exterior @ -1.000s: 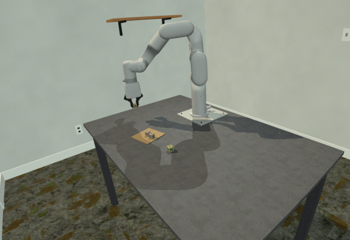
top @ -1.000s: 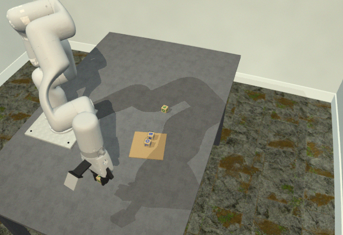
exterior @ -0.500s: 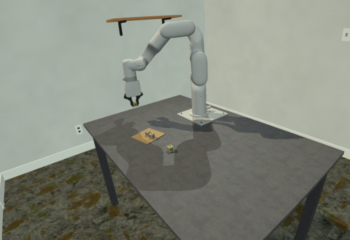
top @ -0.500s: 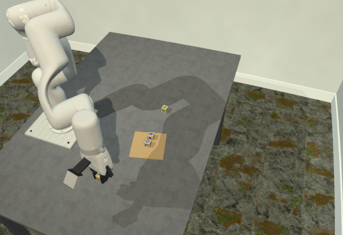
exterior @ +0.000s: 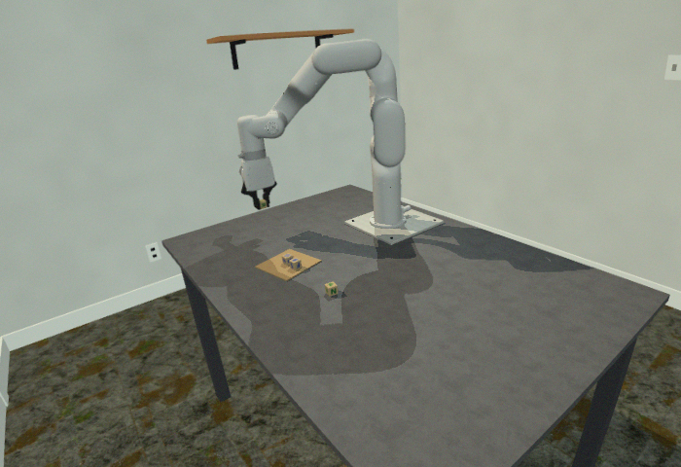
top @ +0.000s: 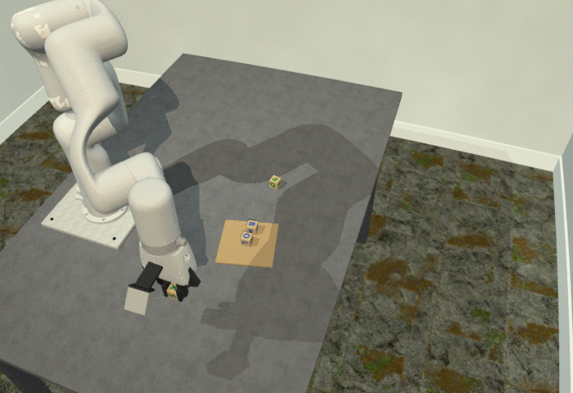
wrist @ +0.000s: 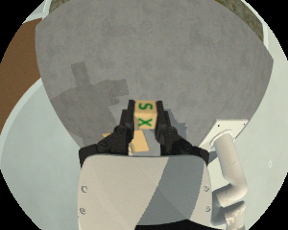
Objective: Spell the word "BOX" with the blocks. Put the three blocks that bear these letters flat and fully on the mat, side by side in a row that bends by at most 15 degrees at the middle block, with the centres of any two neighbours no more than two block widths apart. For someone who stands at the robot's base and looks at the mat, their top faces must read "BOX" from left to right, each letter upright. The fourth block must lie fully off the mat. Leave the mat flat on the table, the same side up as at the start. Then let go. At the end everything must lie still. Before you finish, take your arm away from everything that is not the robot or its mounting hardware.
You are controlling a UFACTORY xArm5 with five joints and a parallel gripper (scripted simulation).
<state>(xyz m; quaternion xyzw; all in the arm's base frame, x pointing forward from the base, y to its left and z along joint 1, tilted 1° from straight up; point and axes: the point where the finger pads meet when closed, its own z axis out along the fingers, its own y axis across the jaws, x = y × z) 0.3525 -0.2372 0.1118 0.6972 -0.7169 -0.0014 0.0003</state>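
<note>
My gripper is shut on the X block, a wooden cube with a green X, and holds it high above the table, off to one side of the mat; it also shows in the exterior view. The tan mat lies flat on the table. On it stand the B block and the O block, side by side with a small gap between them, both with blue letters. The fourth block, with a green letter, lies on the bare table off the mat.
The robot base plate is bolted to the table beside the mat. A wall shelf hangs high behind the arm. The table edge runs well clear of the mat on the side away from the base.
</note>
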